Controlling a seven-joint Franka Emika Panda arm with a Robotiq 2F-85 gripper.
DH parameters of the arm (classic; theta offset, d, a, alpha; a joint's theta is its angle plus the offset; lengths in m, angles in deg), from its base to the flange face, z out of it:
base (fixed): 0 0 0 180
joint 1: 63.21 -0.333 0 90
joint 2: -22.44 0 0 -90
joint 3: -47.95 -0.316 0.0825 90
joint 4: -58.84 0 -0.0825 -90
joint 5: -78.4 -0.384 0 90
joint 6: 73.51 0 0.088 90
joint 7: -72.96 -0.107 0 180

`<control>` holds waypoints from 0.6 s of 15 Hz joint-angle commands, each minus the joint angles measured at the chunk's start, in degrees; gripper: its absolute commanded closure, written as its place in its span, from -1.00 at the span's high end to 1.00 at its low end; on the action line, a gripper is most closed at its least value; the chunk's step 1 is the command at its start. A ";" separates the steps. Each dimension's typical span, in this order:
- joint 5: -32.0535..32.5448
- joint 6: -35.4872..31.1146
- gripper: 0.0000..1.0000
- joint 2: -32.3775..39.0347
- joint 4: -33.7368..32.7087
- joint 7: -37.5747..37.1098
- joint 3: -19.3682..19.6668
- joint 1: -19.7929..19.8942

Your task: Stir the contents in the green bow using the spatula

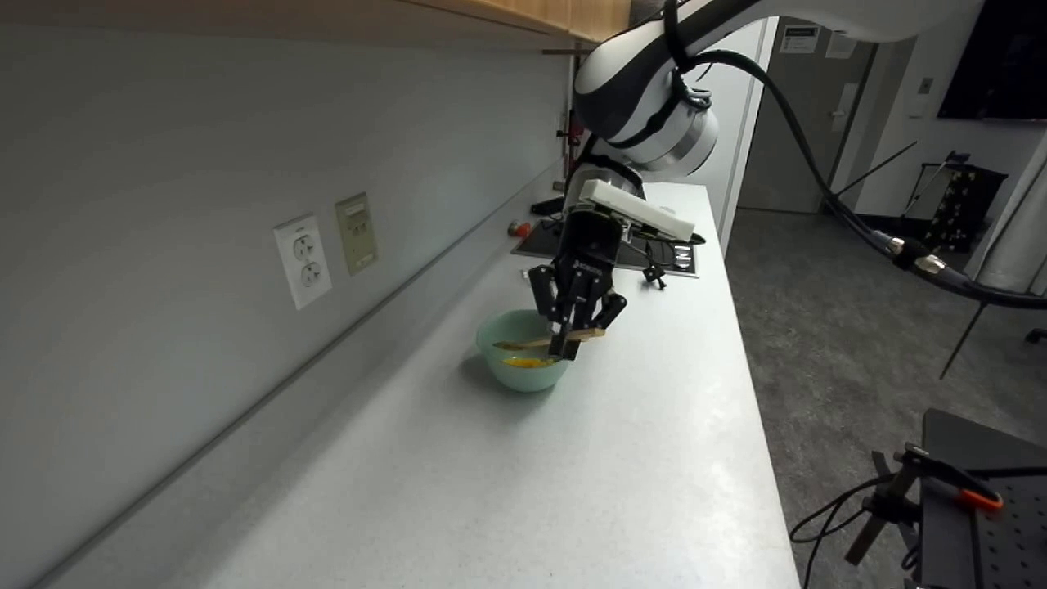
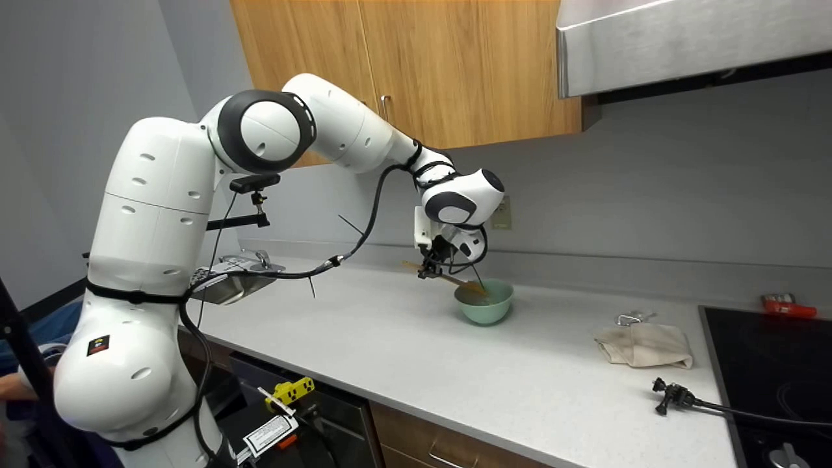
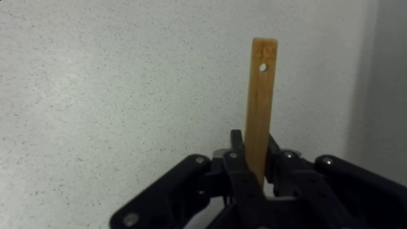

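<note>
The tool (image 3: 256, 146) grasps the spatula (image 3: 261, 95) by its handle, pinching it from both sides; in the wrist view the holed end projects past the grip. The spatula slants downward, its blade (image 2: 473, 286) in the bowl (image 2: 484, 315), which stands upright on the desk (image 1: 491, 491). Yellow contents (image 1: 527, 361) lie within the bowl; whether the blade touches them cannot be told. In an exterior view, a cloth (image 2: 643, 346) lies between the bowl and the hob (image 2: 773, 370).

Folded cloth (image 2: 647, 346) (beige), black cooktop (image 2: 760, 364), wooden cabinet (image 2: 468, 65); white outlet (image 1: 303, 261)
</note>
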 commanded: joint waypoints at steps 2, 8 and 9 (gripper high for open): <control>-5.50 2.39 -0.91 0.70 -0.14 0.97 0.20 2.62; -8.09 3.00 -0.91 2.98 -0.42 -0.43 1.01 3.13; -8.19 2.80 -0.91 3.19 -0.38 -0.49 1.13 3.11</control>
